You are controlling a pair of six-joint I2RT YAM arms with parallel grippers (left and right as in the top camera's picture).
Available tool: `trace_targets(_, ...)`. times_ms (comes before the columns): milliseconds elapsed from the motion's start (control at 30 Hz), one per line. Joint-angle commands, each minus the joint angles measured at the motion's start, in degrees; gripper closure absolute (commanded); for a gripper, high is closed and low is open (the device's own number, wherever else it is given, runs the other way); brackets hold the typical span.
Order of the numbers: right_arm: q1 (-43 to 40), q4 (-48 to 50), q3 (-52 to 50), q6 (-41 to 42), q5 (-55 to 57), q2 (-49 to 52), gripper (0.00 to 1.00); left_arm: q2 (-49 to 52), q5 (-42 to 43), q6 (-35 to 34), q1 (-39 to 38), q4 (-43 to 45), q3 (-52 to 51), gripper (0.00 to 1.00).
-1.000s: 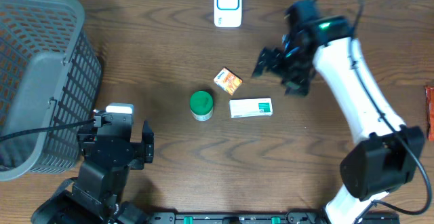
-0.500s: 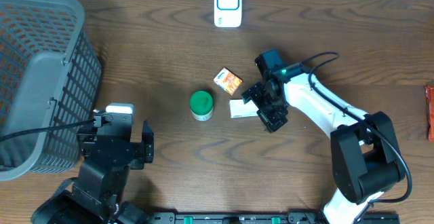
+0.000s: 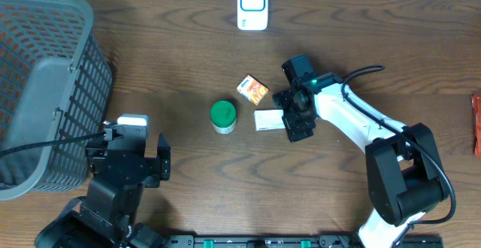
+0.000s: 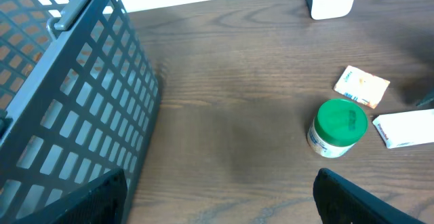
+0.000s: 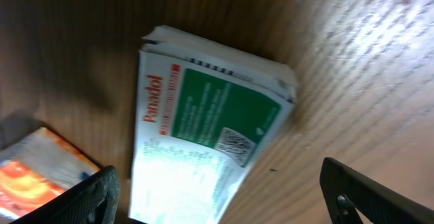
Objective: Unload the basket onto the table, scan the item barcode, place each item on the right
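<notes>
The item, a white and green Panadol box [image 5: 203, 129], lies flat on the table with a small square code on its green face. My right gripper [image 5: 220, 202] is open and low over it, one finger on each side, neither touching. From overhead the right gripper [image 3: 294, 117] covers the right half of the Panadol box [image 3: 267, 119]. The white scanner [image 3: 252, 4] stands at the table's far edge. My left gripper [image 3: 129, 150] is open near the front left with nothing in it; in its own view the left gripper [image 4: 217, 203] hangs over bare wood.
A small orange box [image 3: 253, 89] and a green-lidded jar [image 3: 223, 116] lie just left of the item. A large grey basket [image 3: 45, 90] fills the left side, close to the left arm. A red packet [image 3: 476, 124] sits at the right edge.
The right arm swung down from the back right to the Panadol box and now sits over it with its jaws slightly narrower. The left arm has not moved.
</notes>
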Motion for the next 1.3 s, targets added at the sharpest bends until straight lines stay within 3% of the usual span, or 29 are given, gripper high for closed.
trace_targets(0,0.3,0.4,-0.2,4.8,0.9,2.8,0.12,-0.2,-0.5,-0.3,-0.2,-0.1,-0.2,0.12)
trace_targets(400,-1.3,5.8,-0.2,5.7,-5.1,12.2,0.15,-0.2,-0.5,-0.3,-0.2,-0.1,-0.2,0.12)
trace_targets(500,-1.5,5.3,-0.2,3.5,-4.2,12.6,0.27,-0.2,-0.5,-0.3,-0.2,-0.1,-0.2,0.12)
trace_targets(633,-2.1,2.8,-0.2,-1.1,-1.4,12.6,0.33,-0.2,-0.5,-0.3,-0.2,-0.1,-0.2,0.12)
trace_targets(800,-3.3,-0.4,-0.2,-9.9,1.8,12.6,0.11,-0.2,-0.5,-0.3,-0.2,-0.1,-0.2,0.12)
trace_targets(900,-4.5,-2.8,-0.2,-10.6,1.8,12.6,0.09,-0.2,-0.5,-0.3,-0.2,-0.1,-0.2,0.12)
trace_targets(1200,-6.1,-3.8,-0.2,-10.7,4.4,12.6,0.25,-0.2,-0.5,-0.3,-0.2,-0.1,-0.2,0.12)
trace_targets(1267,-6.1,-3.8,-0.2,-10.7,6.8,12.6,0.35,-0.2,-0.5,-0.3,-0.2,-0.1,-0.2,0.12)
